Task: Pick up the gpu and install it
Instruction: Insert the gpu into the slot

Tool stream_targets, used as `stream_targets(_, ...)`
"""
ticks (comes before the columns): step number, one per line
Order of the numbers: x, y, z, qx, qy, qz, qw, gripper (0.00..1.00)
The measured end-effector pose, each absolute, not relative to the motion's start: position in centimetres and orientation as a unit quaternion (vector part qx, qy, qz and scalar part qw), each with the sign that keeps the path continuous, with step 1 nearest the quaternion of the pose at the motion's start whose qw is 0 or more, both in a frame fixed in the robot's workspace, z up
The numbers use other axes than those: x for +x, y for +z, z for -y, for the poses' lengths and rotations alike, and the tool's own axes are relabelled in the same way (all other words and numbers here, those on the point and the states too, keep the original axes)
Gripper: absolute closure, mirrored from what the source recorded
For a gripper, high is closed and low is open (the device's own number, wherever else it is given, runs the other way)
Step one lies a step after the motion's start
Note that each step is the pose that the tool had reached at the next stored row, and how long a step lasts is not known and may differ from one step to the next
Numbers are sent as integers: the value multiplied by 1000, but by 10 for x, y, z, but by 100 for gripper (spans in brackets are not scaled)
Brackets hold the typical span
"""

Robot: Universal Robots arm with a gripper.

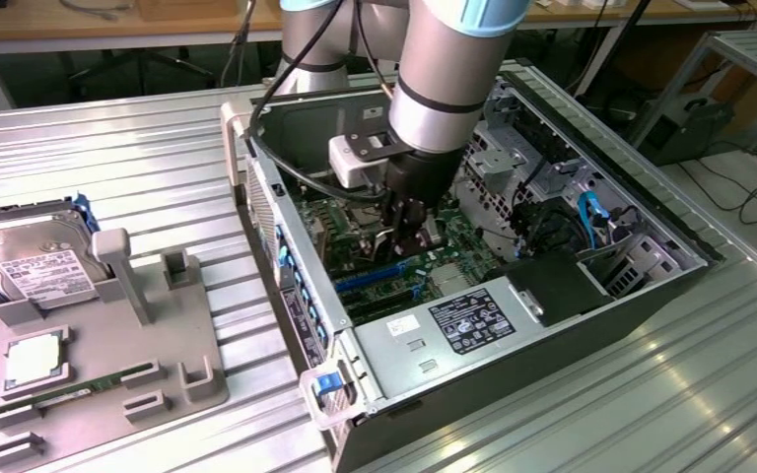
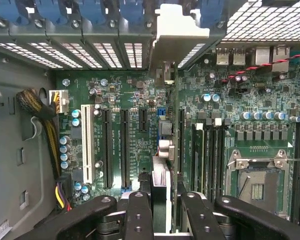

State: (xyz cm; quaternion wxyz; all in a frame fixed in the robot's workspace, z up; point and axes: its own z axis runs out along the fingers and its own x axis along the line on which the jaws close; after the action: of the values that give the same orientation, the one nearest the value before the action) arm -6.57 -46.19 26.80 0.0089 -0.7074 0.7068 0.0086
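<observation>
With the pincer (image 2: 160,210) clamped on the gpu (image 2: 159,180) edge-on above the motherboard (image 2: 134,130), low centre of the wrist frame, seating is incomplete.
Risk: misaligned with its slot, the card edge may jam. Hard drive (image 1: 39,266) label, left: unreadable.

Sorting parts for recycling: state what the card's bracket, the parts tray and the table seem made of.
Card bracket: bare metal, pale dull sheen, bent sheet. Parts tray: probably plastic, matte uniform grey, moulded posts. Table: likely aluminium, ribbed, silvery, reflective.
</observation>
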Motion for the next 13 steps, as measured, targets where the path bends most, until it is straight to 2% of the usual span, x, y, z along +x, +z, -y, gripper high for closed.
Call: stream_targets(13, -69, 257, 463, -707, 9, -707, 9, 73)
